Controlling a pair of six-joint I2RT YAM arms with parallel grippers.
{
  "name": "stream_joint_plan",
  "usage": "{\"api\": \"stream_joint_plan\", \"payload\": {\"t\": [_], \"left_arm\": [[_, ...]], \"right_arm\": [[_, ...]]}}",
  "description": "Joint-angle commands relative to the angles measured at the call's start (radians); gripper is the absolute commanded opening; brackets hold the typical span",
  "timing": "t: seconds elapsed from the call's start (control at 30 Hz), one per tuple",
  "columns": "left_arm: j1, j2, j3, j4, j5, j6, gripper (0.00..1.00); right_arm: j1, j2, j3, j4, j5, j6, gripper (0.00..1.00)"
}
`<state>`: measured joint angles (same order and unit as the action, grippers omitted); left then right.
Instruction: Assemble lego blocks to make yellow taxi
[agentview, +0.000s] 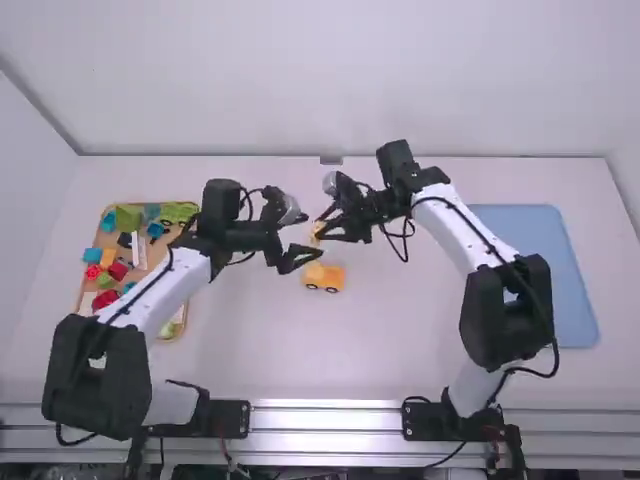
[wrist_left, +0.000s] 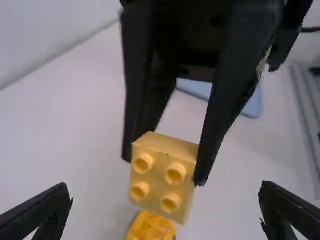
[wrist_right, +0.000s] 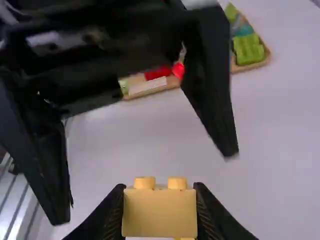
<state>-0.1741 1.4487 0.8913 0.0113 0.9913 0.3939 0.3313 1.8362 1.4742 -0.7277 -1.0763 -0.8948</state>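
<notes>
Presumably light and stiff, the yellow block (wrist_right: 160, 212) is clamped between the right fingers (wrist_right: 112, 215) and best gripped by opposite flat sides, the left fingers (wrist_left: 47, 212) being spread.

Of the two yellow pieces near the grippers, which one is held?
The four-stud block, in the right gripper; the other, with wheels, sits on the table.

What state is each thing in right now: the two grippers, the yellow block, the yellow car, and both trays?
Left gripper: open.
Right gripper: shut on the yellow block.
Yellow block: held up off the table, not joined to the car.
Yellow car: upright on its wheels.
Wooden tray: holding colored blocks.
Blue tray: flat on the table.
</notes>
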Motion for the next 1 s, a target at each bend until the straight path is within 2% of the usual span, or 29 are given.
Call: {"api": "stream_joint_plan", "payload": {"t": [0.0,0.13,0.2,0.23,0.43,0.47,0.5,0.67,0.7,0.73,0.77,0.8,0.83,0.9,0.97], "left_arm": [[-0.005,0.019,0.023,-0.023,0.118,0.089,0.99],[-0.005,0.019,0.024,-0.058,0.127,0.138,0.98],[-0.005,0.019,0.025,-0.056,0.127,0.135,0.83],[-0.005,0.019,0.026,-0.047,0.127,0.134,0.64],[0.000,0.019,0.024,-0.008,0.127,0.116,0.52],[-0.001,0.019,0.024,-0.005,0.127,0.111,0.46],[-0.007,0.019,0.024,0.001,0.127,0.108,0.36],[-0.009,0.019,0.024,0.000,0.127,0.111,0.09],[-0.009,0.019,0.024,0.000,0.127,0.111,0.06],[-0.009,0.019,0.024,-0.002,0.127,0.107,0.05],[-0.009,0.019,0.024,-0.003,0.122,0.095,0.04],[-0.009,0.019,0.024,-0.003,0.117,0.089,0.04],[-0.009,0.019,0.024,-0.004,0.085,0.064,0.03],[-0.019,0.019,0.024,-0.010,-0.017,0.005,0.02],[-0.035,0.019,0.024,-0.021,-0.064,-0.002,0.02]], "right_arm": [[0.008,-0.007,0.046,-0.019,-0.023,-0.151,0.22],[0.009,-0.007,0.052,-0.016,-0.023,-0.150,0.22],[0.009,-0.007,0.051,-0.018,-0.022,-0.150,0.23],[0.009,-0.007,0.051,-0.018,-0.023,-0.150,0.22],[0.010,-0.007,0.051,-0.021,-0.023,-0.150,0.23],[0.010,-0.007,0.051,-0.022,-0.023,-0.150,0.23],[0.010,-0.007,0.051,-0.021,-0.024,-0.150,0.23],[0.010,-0.007,0.051,-0.021,-0.024,-0.150,0.23],[0.010,-0.007,0.051,-0.021,-0.024,-0.150,0.24],[0.010,-0.007,0.051,-0.021,-0.027,-0.150,0.56],[0.010,-0.007,0.051,-0.013,-0.035,-0.147,0.80],[0.010,-0.007,0.051,-0.012,-0.035,-0.145,0.84],[0.010,-0.007,0.056,0.008,-0.033,-0.106,0.99],[-0.023,-0.012,0.095,0.033,0.016,0.041,0.99],[-0.048,-0.024,0.107,0.041,0.055,0.076,0.99]]}}
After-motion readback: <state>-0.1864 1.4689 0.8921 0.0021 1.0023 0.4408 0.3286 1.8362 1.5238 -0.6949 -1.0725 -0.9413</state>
